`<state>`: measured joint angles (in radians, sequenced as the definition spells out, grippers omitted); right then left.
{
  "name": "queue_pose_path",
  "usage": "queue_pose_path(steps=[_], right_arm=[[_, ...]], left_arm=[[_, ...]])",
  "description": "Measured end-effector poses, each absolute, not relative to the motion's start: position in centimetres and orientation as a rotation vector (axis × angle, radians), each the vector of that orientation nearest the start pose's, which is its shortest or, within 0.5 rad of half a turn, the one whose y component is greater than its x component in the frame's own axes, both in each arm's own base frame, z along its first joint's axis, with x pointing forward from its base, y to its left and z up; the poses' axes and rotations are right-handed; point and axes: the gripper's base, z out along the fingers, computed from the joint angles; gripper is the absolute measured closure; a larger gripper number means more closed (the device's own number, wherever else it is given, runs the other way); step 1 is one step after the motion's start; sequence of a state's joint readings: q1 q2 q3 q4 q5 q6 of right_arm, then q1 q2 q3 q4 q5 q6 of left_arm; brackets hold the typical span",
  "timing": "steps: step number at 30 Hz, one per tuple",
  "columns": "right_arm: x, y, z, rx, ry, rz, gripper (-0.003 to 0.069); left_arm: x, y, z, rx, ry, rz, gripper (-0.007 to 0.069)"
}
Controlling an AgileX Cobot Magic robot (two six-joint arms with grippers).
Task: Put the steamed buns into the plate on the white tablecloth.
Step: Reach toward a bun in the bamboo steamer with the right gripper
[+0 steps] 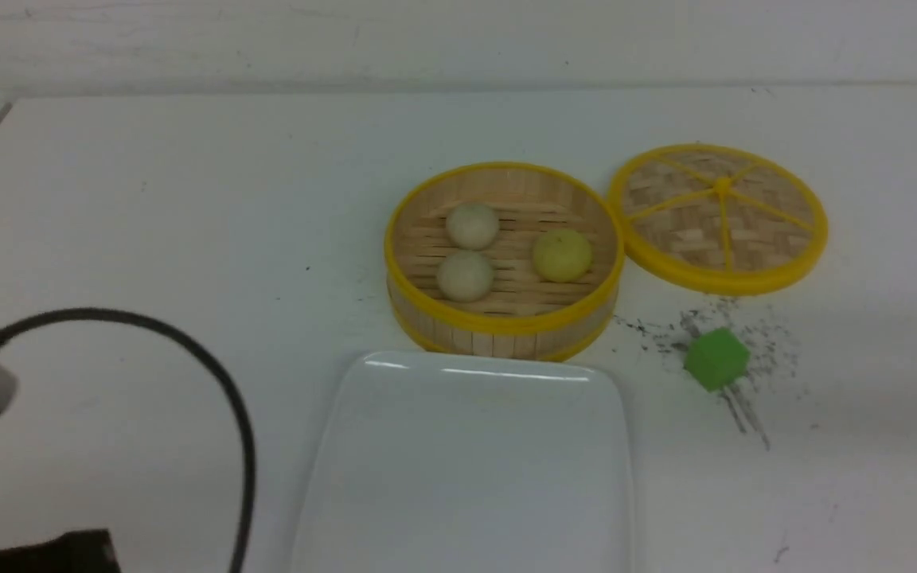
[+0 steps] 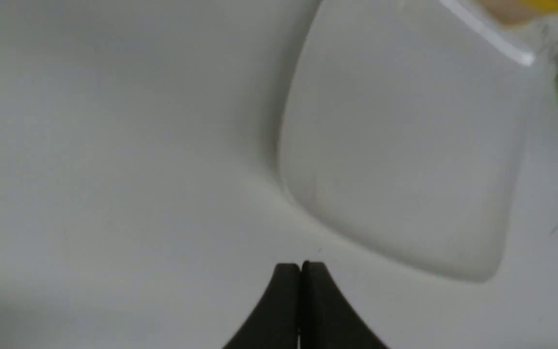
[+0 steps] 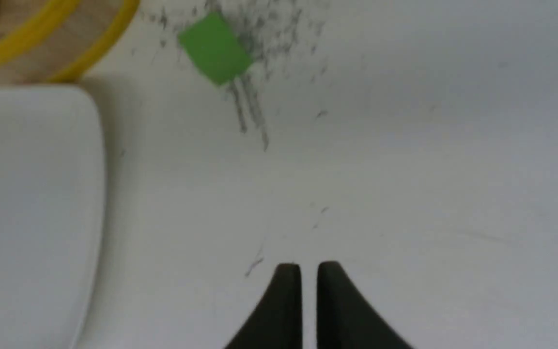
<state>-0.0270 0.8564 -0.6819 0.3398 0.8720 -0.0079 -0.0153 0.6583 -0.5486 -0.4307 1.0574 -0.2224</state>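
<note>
Nearest the robot, the left gripper hangs over bare white tablecloth beside one corner of the plate. Its jaws are pressed fully together and hold nothing. The right gripper hangs over the cloth on the plate's other side. Its jaws are drawn almost together, with only a thin slit between them, and they too are empty. With one arm on each side of the plate, either appears free to reach forward without crossing the other.

The plate lies flat and empty between the arms, so no bun has been delivered yet. Its far rim sits just beside the near wall of the steamer basket, though contact between them cannot be told. This closeness would keep each carry short.

All three steamed buns rest on the slatted floor of the basket. Two pale ones sit close together on the left, and the yellow one sits apart on the right. That spacing probably leaves room for fingers around the yellow one.

The lid lies on the cloth at the basket's right, rim against rim, leaving the buns open from above.

A green cube stands among dark scuff marks, near the lid and to the right of the plate's far corner. It has no part in the task.
</note>
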Motion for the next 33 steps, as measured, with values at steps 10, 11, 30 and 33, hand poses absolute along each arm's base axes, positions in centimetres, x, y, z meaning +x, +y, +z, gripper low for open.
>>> queue_pose_path(steps=[10, 11, 30, 33], right_arm=[[21.1, 6.6, 29.8, -0.218, 2.465, 1.022, 0.0657], [21.8, 7.3, 30.1, -0.255, 2.454, 1.049, 0.0657], [37.5, 20.6, 28.6, -0.648, 2.64, 0.375, 0.0466], [39.9, 21.0, 27.3, -0.561, 2.625, 0.282, 0.0366]], left_arm=[[14.6, -3.6, 27.9, -0.251, 2.759, -0.596, 0.0589], [14.9, -3.6, 28.0, -0.248, 2.761, -0.595, 0.0582], [15.2, -3.4, 28.0, -0.229, 2.773, -0.558, 0.0498], [15.2, -3.4, 28.0, -0.228, 2.773, -0.555, 0.0496]])
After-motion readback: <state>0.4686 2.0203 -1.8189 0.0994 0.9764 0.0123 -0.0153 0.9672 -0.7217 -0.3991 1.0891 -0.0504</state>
